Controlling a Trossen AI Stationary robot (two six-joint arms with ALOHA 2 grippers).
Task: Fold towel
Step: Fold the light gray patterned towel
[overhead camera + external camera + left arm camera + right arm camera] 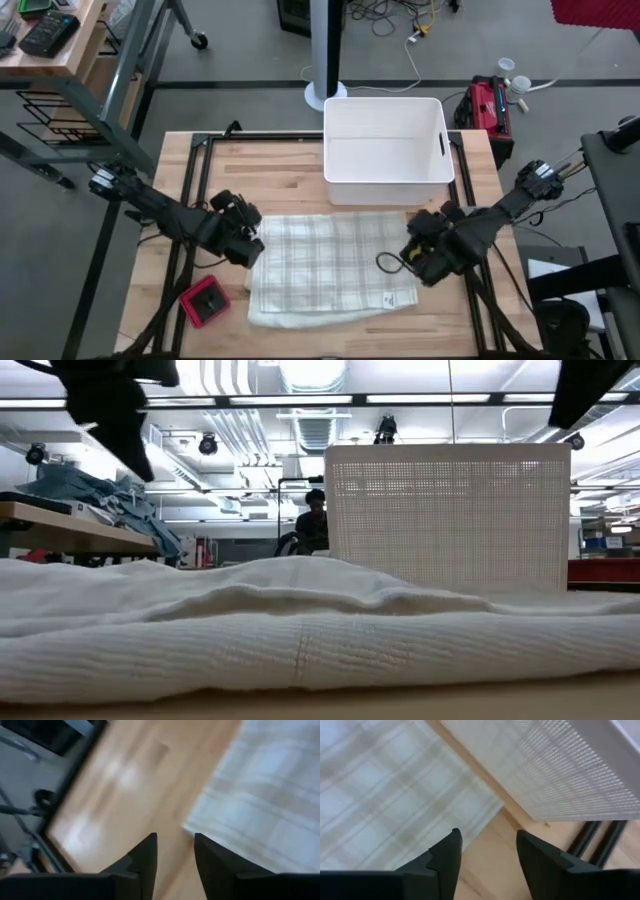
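Wooden table (290,170) fills the workspace. On it, one white bin (385,150) stands at the far edge, and one plaid towel (330,265) lies flat just in front of it, apparently folded once, with a doubled near edge. Further folds likely remain. Two dark arms flank it: the left gripper (175,852) and right gripper (487,847) both hover parted and empty over the towel's far corners. One small red object (204,302) sits beside the towel's near left corner.

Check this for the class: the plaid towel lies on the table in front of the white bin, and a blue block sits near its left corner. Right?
Not quite: the block is red, not blue, as the high view shows. The plaid towel does lie on the table in front of the white bin.
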